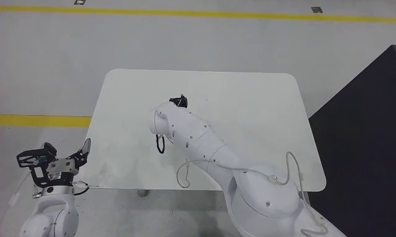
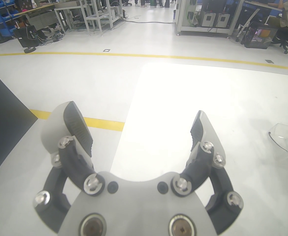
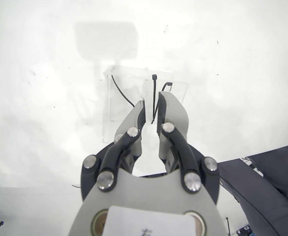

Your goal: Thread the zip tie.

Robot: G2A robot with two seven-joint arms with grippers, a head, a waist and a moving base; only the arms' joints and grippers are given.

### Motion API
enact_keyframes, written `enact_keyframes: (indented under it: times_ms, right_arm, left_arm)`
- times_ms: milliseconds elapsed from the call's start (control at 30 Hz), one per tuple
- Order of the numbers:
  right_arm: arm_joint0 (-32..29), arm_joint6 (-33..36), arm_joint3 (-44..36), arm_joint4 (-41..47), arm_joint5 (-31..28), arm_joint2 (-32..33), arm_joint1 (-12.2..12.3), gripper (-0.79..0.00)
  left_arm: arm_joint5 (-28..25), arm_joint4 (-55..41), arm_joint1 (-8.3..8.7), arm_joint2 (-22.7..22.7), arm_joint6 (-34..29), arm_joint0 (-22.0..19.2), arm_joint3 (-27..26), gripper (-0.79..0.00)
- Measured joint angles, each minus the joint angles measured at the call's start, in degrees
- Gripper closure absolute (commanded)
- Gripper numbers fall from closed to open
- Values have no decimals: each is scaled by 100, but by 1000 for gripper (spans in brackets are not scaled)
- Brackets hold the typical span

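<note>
My right gripper [image 3: 151, 98] hangs over a clear plastic box [image 3: 108, 104] near the middle of the white table [image 1: 260, 113]. Its fingers stand a narrow gap apart. A black zip tie [image 3: 154, 87] lies in the box and runs up between them, head pointing away; I cannot see it being touched. Two more black zip ties [image 3: 121, 90] [image 3: 166, 85] lie in the box on either side. From above, the right gripper [image 1: 179, 102] sits at mid-table. My left gripper [image 2: 134, 124] is wide open and holds nothing, just off the table's left edge [image 1: 83, 147].
A black panel [image 1: 365, 113] stands off the table's right side. A clear plastic piece [image 2: 282, 138] shows beside the left gripper. Yellow lines [image 1: 185, 13] cross the floor around the table.
</note>
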Motion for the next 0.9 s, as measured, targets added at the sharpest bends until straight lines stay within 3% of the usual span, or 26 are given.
enact_keyframes:
  times_ms: [167,900]
  right_arm:
    - [-17,-15,38,18,16,0,-5,-163]
    - [-2,266,256,-95,-267,0,21,-95]
  left_arm:
    - [0,0,0,0,0,0,0,-785]
    - [0,0,0,0,0,0,0,-785]
